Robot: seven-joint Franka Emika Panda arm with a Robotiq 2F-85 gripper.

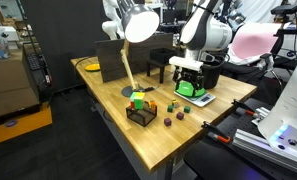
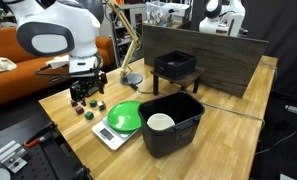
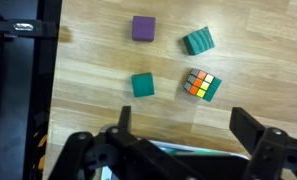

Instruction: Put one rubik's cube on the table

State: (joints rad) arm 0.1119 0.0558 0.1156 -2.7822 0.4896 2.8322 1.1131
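Observation:
In the wrist view a Rubik's cube lies on the wooden table, beside two teal cubes and a purple cube. My gripper is open and empty, hovering above the table just short of these cubes. In an exterior view the gripper hangs over a green plate. Another Rubik's cube sits in a small black wire basket near the table's front edge. The gripper also shows above the small cubes.
The green plate rests on a white scale. A black bin holds a white bowl. A black stool-like stand, a desk lamp and a brown board stand behind. An orange clamp sits at the table edge.

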